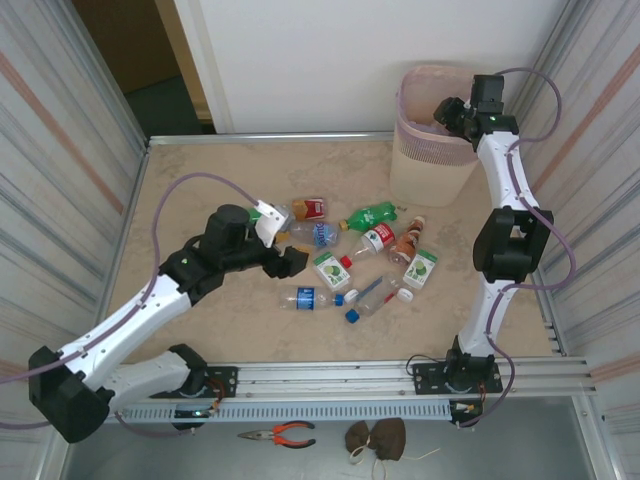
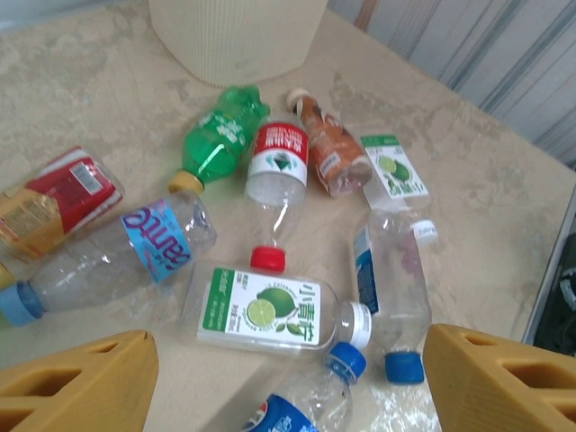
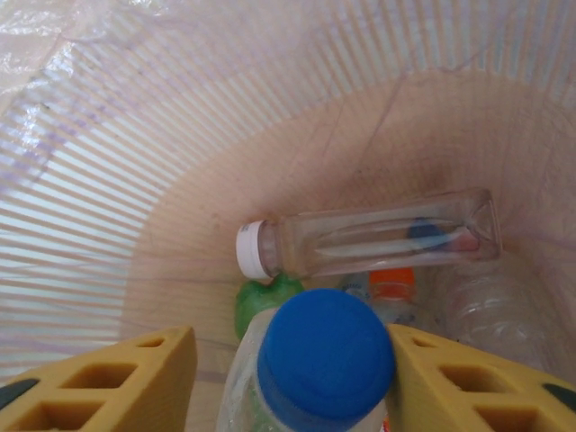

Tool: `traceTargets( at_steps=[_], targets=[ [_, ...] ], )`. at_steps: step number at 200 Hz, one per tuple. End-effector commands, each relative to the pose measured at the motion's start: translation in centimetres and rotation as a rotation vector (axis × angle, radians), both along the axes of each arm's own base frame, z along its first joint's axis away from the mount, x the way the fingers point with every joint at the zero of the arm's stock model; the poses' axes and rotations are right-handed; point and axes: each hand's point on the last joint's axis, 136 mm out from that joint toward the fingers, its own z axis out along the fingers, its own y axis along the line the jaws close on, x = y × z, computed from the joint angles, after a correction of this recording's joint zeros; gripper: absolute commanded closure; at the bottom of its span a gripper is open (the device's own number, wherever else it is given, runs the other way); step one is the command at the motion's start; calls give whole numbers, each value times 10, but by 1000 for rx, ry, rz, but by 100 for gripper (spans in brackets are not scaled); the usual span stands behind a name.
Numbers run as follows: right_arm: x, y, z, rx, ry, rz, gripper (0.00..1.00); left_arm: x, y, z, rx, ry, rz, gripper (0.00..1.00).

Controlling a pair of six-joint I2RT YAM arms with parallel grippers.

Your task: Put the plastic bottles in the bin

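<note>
Your right gripper (image 3: 292, 360) hangs over the mouth of the bin (image 1: 428, 170), that pale pink slatted wastebasket at the far right corner of the table (image 1: 200, 190). A blue-capped bottle (image 3: 324, 355), clear plastic under a smooth round cap, stands between its blocky yellow fingers (image 3: 108, 382); there's a sliver of gap on one side, so you cannot tell whether the jaws pinch it or merely flank it. Down inside, against the crinkly clear liner (image 3: 108, 54), a square-shouldered bottle (image 3: 360, 238) with a ribbed white cap lies on its side, with a crumpled green bottle (image 3: 263, 304) and an orange cap (image 3: 392, 283) just beside it. Your left gripper (image 2: 288, 369) is spread wide and empty above the loose bottles lying mid-table on the marbled beige top. Now read the labels: the lime bottle (image 2: 270, 315) nearest you wears white and green with a sliced lime and Chinese characters; a second lime bottle (image 2: 393, 169) lies further off; the red-label bottle (image 2: 279, 153), clear with a red cap, carries white Chinese characters; the dented green bottle (image 2: 220, 135) has white script too small to read; the brownish bottle (image 2: 328, 148), white-capped, lies between the red-label bottle and the second lime bottle; the blue-banded bottle (image 2: 144, 243) shows pink lettering you can't make out; the red-and-yellow bottle (image 2: 49, 198) has a white printed panel; and a slim clear bottle (image 2: 389, 288) with a blue cap lies just beside the lime bottle.
</note>
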Motion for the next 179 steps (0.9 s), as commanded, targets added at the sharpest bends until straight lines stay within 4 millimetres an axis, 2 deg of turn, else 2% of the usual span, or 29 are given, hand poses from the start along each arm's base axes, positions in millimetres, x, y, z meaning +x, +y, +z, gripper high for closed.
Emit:
traceTargets(
  at_steps=[1, 66, 110, 179],
  targets=[
    [-15, -10, 32, -44, -30, -17, 41, -3, -3, 5, 42, -10, -72, 23],
    [-47, -20, 93, -130, -119, -44, 40, -3, -1, -19, 227, 7, -173, 25],
    [-70, -20, 129, -153, -178, -43, 39, -4, 1, -35, 325, 5, -248, 25],
    [-113, -13, 176, -150, -276, -27, 38, 3, 14, -82, 561, 40, -364, 26]
  ],
)
